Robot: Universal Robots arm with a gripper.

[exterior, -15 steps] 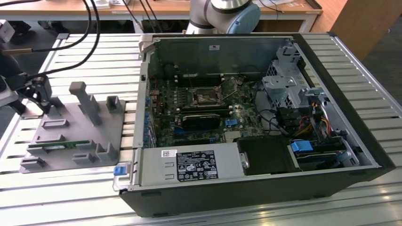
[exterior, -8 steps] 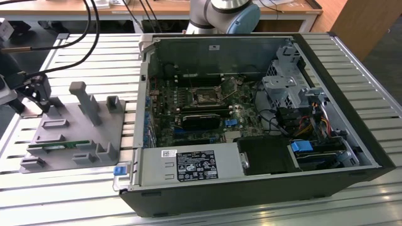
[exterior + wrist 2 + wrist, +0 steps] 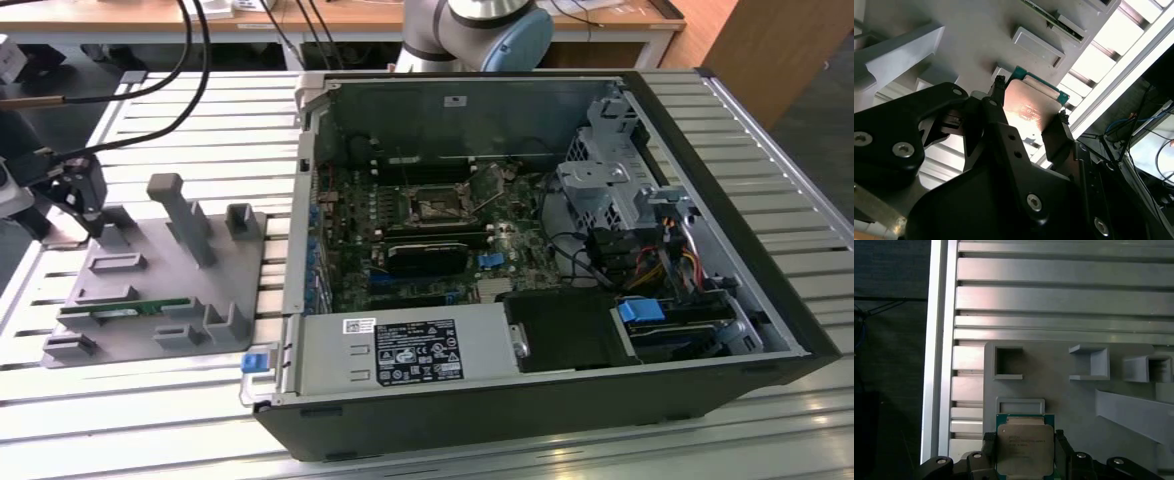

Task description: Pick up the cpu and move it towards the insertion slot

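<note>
The gripper (image 3: 1031, 100) is clamped on two opposite edges of the cpu (image 3: 1025, 450) over the grey fixture tray (image 3: 1054, 385), well apart from the insertion slot (image 3: 438, 205); so slim an edge hold could let the chip tilt or slip out.

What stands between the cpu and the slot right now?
The cpu sits between the fingers of the gripper at the grey fixture. Toward the slot stand the fixture's tall post and the case wall facing the fixture. Nothing visible covers the slot.
</note>
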